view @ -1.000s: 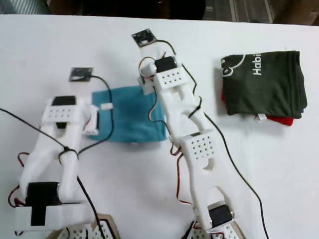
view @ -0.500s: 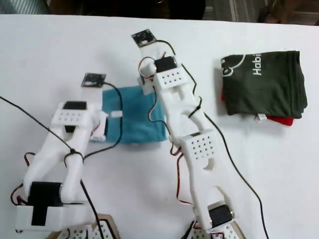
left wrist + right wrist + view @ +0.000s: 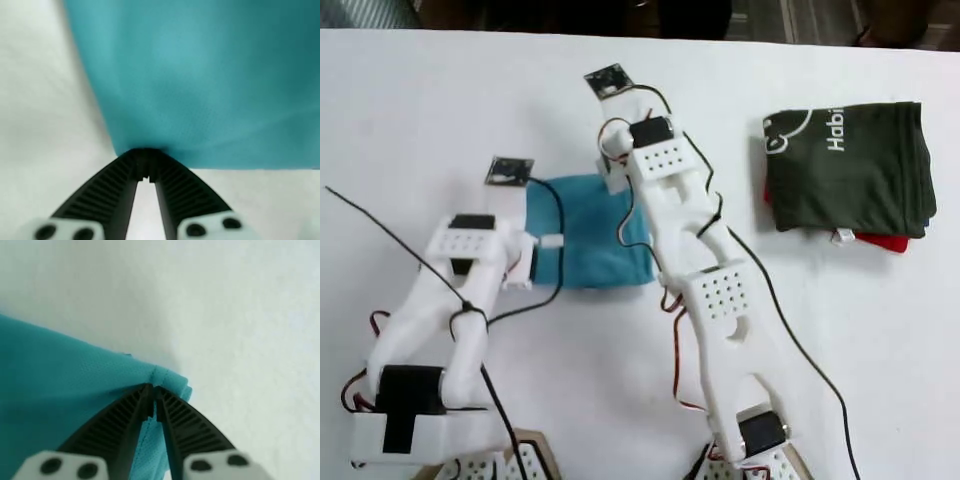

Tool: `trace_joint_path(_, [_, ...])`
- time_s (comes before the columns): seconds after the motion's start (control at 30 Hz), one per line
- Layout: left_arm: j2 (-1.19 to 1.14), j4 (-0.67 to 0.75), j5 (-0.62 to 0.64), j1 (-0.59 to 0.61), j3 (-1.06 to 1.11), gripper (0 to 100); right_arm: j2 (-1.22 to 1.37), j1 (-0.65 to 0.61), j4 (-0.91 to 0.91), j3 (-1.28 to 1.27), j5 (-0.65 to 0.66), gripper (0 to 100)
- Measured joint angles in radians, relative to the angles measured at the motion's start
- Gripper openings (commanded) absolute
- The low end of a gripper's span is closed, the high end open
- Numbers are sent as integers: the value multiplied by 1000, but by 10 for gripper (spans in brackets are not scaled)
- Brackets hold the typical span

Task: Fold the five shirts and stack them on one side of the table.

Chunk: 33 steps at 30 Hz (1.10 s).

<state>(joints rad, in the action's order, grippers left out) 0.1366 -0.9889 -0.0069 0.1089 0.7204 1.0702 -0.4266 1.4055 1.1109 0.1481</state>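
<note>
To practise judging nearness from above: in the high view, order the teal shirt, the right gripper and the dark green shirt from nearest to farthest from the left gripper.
1. teal shirt, held by the left gripper.
2. right gripper, across the shirt, on its far corner.
3. dark green shirt, folded, far off to the right.

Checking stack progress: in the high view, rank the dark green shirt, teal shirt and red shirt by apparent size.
1. dark green shirt, folded.
2. teal shirt, partly covered by the arms.
3. red shirt, only an edge showing beneath the green one.
</note>
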Motion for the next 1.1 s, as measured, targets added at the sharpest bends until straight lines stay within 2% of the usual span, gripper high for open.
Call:
trace_joint_path(0.27, [0, -199, -6, 0, -207, 25, -120, 0, 71, 0, 0, 22])
trace_joint_path(0.43, [0, -272, -9, 64, -377, 25, -190, 3, 222, 0, 0, 22])
trace_joint_path(0.67, [-35, -183, -9, 91, -448, 25, -193, 9, 298, 0, 0, 23])
trace_joint_path(0.83, [-206, -100, -9, 58, -496, 25, -193, 5, 325, 0, 0, 23])
trace_joint_path(1.1, [-428, -84, 31, 43, -634, 25, -203, -2, 338, -15, 0, 24])
